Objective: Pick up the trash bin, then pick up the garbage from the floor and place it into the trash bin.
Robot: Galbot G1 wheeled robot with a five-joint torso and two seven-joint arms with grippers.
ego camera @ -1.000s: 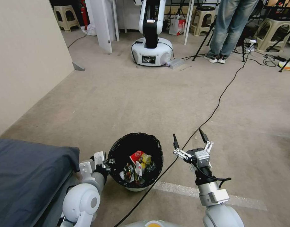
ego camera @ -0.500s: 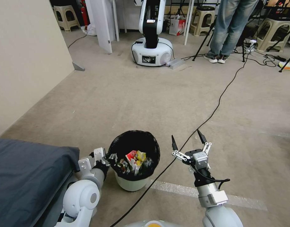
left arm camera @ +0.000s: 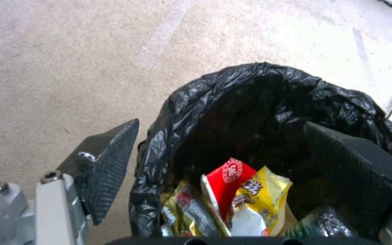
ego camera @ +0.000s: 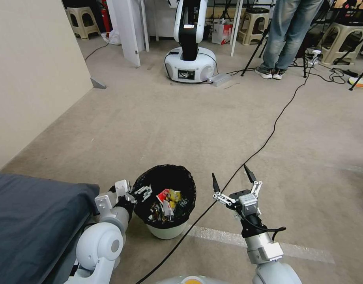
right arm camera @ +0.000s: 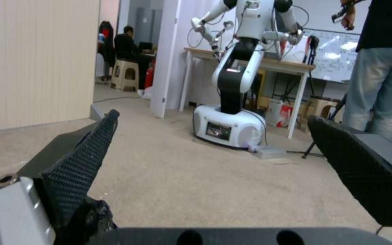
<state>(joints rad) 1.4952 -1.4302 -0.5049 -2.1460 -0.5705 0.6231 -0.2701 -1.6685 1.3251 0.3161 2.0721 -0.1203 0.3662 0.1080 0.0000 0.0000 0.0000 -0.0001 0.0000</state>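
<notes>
left hand (ego camera: 139, 194) wide, straddling trash bin (ego camera: 165, 230) rim | right hand (ego camera: 232, 182) wide | cable (ego camera: 268, 136) beside bin

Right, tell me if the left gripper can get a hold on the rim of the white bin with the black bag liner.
Probably yes. The left gripper is open and straddles the rim of the small white plastic bin with the black bag liner, one finger outside, one inside; nothing blocks closing.

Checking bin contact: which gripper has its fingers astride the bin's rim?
The left gripper: one finger inside, one outside the black-lined small round white plastic bin. The right gripper hangs apart, open.
</notes>
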